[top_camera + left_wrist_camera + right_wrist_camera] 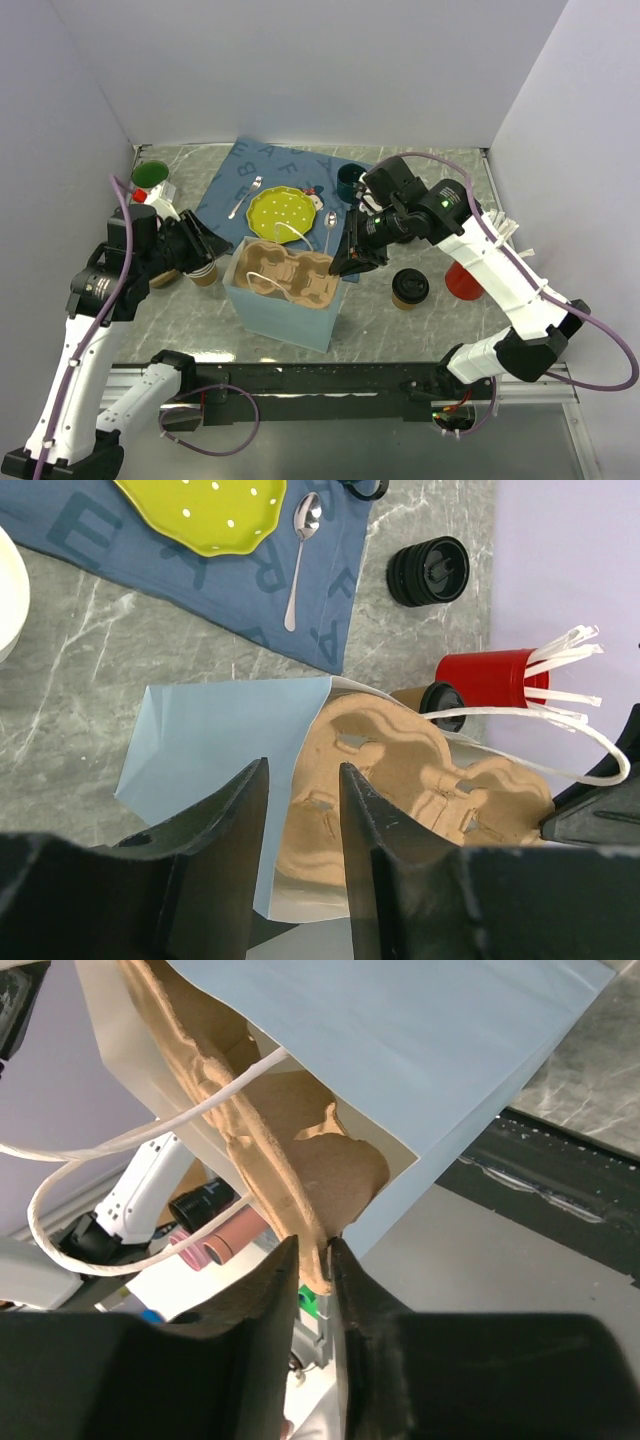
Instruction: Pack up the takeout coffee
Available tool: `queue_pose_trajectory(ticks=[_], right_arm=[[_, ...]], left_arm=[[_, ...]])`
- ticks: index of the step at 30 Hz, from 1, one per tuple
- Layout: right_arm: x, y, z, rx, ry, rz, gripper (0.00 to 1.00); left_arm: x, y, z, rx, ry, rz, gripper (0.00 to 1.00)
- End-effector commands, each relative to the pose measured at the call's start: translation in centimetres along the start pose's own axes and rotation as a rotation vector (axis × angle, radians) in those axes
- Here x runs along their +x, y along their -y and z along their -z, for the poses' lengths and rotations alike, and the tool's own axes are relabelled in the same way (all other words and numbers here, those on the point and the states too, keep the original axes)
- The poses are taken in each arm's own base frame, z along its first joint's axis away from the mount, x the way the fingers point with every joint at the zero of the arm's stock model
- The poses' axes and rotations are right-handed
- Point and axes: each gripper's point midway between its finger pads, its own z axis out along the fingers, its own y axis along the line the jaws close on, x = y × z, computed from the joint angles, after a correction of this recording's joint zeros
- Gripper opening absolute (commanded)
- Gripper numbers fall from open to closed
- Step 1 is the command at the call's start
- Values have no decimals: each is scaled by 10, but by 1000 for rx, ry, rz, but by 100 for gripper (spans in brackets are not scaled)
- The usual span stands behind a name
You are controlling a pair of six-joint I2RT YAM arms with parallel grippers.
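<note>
Two claws at bag (285,305), lidded coffee (409,288) outside

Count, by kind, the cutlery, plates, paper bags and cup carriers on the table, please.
Fork: 1
Spoon: 1
Plate: 1
Paper bag: 1
Cup carrier: 1
Total: 5

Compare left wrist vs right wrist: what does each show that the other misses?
Left wrist only: the takeout coffee standing on the table, the spoon on the blue mat, the yellow plate, the red cup with straws.
Right wrist only: a white section of robot arm.
Both: the blue paper bag, the cup carrier inside it, and its white handle.
</note>
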Motion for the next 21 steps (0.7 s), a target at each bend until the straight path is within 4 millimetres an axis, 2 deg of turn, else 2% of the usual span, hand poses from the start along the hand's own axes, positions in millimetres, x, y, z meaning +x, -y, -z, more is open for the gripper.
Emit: queue_pose_trajectory(ticks=[1,4,11,18,21], right_arm=[[-2,-10,11,-41,30,-16,34],[-2,-13,15,-46,41,-15,37],[-5,-23,30,-65,78,-3,36],[-2,-10,36,-20,102,7,35],[-2,-5,39,3,116,28,34]], left_arm=[[-1,4,1,25,15,-16,41],[-1,3,2,23,19,-15,42],[3,2,-2,33,0,-17,52],[9,2,-8,48,-38,-28,55],[4,2,-6,34,-22,-37,55]])
